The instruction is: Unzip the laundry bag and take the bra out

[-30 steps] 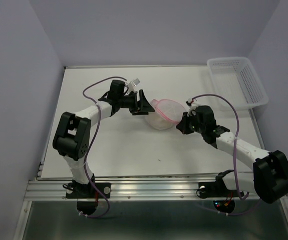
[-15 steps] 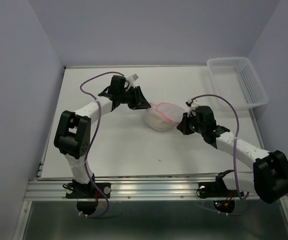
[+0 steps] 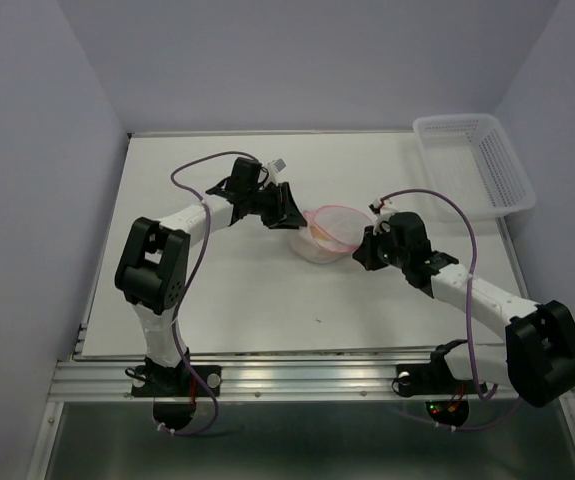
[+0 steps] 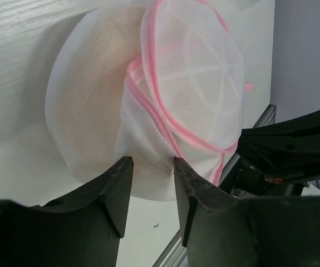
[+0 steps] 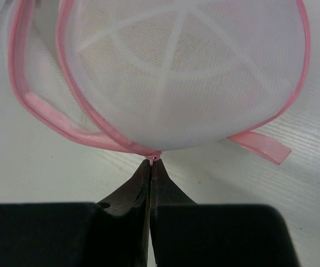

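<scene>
Your bag (image 3: pixel 329 232) lies on the table (image 3: pixel 227 290) between both arms, and the bra (image 4: pixel 90 105) shows beige through its mesh. Your left gripper (image 4: pixel 151 169) reaches in low from the left, its jaws open beside a mesh fold. Your right gripper (image 5: pixel 150 167), jaws pressed together, nips the zipper pull (image 5: pixel 153 158).

White table (image 3: pixel 227 300) with a faint wood grain, round white mesh laundry bag (image 3: pixel 325 232) with pink zipper rims lying near its middle, white plastic lattice basket (image 3: pixel 474 160) at the far right corner, well apart from the bag, tiny dark speck (image 3: pixel 317 320) toward the near edge
</scene>
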Motion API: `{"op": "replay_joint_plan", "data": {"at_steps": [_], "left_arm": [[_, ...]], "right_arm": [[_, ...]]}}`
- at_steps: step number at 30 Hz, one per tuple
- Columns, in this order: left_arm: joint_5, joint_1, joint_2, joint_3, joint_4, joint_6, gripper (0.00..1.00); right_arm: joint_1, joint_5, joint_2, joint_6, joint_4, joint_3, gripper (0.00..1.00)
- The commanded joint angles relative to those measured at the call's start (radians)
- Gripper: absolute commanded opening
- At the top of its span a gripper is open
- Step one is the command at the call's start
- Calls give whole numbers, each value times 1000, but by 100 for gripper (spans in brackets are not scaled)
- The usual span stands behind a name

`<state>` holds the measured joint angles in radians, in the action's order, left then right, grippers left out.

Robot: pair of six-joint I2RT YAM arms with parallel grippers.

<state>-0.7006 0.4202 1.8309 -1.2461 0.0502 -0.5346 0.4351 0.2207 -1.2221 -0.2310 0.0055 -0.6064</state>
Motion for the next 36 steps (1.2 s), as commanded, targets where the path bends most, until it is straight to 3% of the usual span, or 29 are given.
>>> {"op": "replay_joint_plan", "data": {"at_steps": [1,4,10,12,13,17,19,20,21,25,29,36], "left_arm": [[-20,12,2,-30,-4,-10,58],[-13,17,-4,-42,-4,-27,75],[58,26,-9,-44,42,-22,73],[61,26,-12,-26,43,-19,54],[62,26,-13,-15,43,-18,38],[99,26,-16,-12,51,-18,0],[104,29,-24,-13,40,-19,0],[105,29,-28,-13,37,-21,0],[119,34,-35,-15,34,-19,0],[179,63,-80,-7,27,-7,0],[213,97,-110,26,20,-8,0],[245,129,-170,89,-21,-41,0]], "right_arm": [[25,-20,7,28,-2,-10,1],[45,-40,-7,33,-2,-13,1],[56,-75,-7,35,-2,-16,1],[56,-84,1,35,-2,-18,1],[56,-87,3,33,-2,-18,1],[56,-89,13,35,-2,-12,9],[56,-70,22,29,-2,-6,33],[56,-61,29,28,-21,-7,34],[56,-41,36,28,-38,-7,47],[89,-67,104,19,-148,-78,53],[132,-178,116,9,-219,-203,68],[168,-389,-81,114,-278,-458,68]]}}
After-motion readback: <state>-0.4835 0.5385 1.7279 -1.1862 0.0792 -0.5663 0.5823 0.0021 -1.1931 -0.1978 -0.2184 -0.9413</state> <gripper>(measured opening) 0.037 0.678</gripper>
